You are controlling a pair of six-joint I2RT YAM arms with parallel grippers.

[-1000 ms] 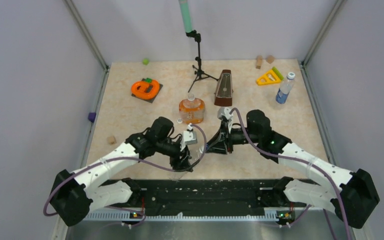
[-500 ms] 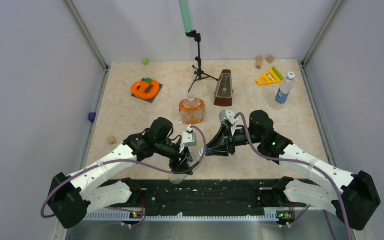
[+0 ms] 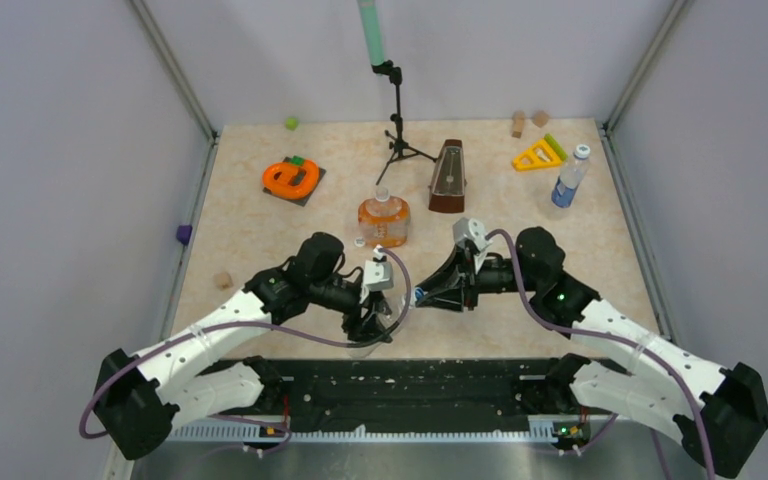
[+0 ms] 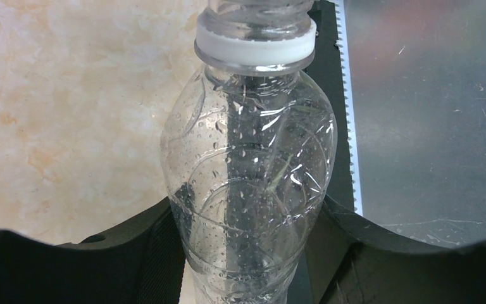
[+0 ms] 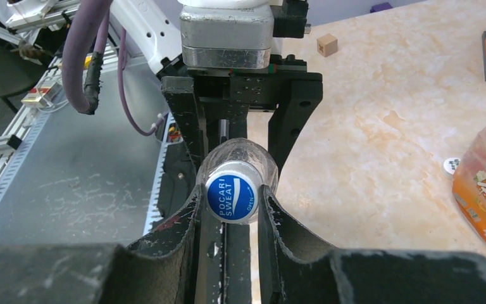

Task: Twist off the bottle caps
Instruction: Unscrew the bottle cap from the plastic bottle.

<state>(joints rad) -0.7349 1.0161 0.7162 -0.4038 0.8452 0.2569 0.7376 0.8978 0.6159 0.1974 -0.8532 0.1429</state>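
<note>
Near the front edge of the table (image 3: 260, 230), at the middle: a bottle (image 4: 250, 190) held crosswise between the two arms, base out over that edge. Around its body, the left gripper (image 3: 370, 322); clamped on its cap (image 5: 231, 199), to the right, the right gripper (image 3: 420, 296). Just behind both, at the centre: a squat bottle (image 3: 383, 220), upright, with a loose cap (image 3: 359, 241) on the table just left of it. Behind and right of that, a metronome (image 3: 448, 177); further back, a stand (image 3: 397, 140). Far right, near the wall: a third bottle (image 3: 569, 177), upright, with a triangle (image 3: 537, 155) behind and left of it, two blocks (image 3: 518, 124) further back. Back left: a ring toy (image 3: 291, 178) on a plate (image 3: 312, 192). Front left, a lone block (image 3: 223, 280).
</note>
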